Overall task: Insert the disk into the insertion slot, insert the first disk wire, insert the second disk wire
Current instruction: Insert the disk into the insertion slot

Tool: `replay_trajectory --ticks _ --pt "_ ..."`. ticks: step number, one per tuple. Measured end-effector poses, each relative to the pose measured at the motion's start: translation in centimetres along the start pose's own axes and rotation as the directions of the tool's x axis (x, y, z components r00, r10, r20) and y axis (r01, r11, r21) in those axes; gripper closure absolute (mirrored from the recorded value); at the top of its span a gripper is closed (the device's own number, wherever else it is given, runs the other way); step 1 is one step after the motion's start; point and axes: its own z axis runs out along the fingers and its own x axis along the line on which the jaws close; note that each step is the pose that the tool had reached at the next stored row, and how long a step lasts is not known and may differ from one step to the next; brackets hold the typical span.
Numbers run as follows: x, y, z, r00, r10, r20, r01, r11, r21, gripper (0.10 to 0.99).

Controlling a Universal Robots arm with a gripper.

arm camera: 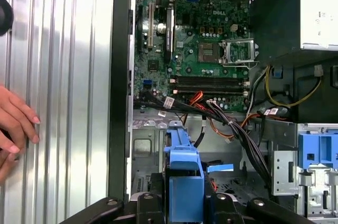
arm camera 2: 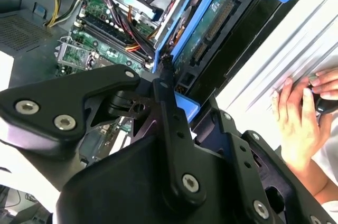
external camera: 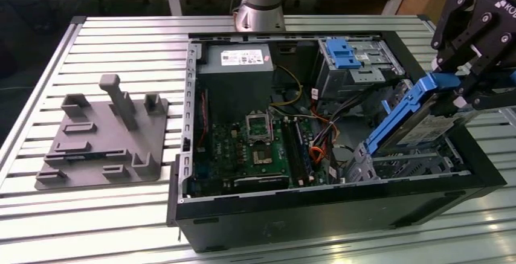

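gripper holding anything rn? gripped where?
Yes: the gripper is shut on the disk, clamping the upper end of its blue carrier frame; the disk is tilted above the insertion slot.

You're at a robotics lab bench, slatted aluminium tabletop (external camera: 121, 34), robot arm base (external camera: 260, 4), grey fixture plate (external camera: 89, 146), opened desktop tower (external camera: 322, 209).
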Motion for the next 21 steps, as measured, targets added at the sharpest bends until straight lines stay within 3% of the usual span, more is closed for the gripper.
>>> replay_trajectory --ticks 5,12,18,21 --pt "-0.01 -0.01 -0.07 0.9999 0.012 0.0005 -0.012 0.9999 -0.003 0.722" --pt "0.05 -0.26 0.55 0.9998 0.02 0.0007 -0.02 0.9998 -0.005 0.722" --pt "0.11 -0.46 1.15 0.9998 0.021 0.0006 -0.021 0.9996 -0.02 0.722" --pt "0.16 -0.56 1.64 0.9998 0.022 0.0006 -0.022 0.9995 -0.022 0.722"
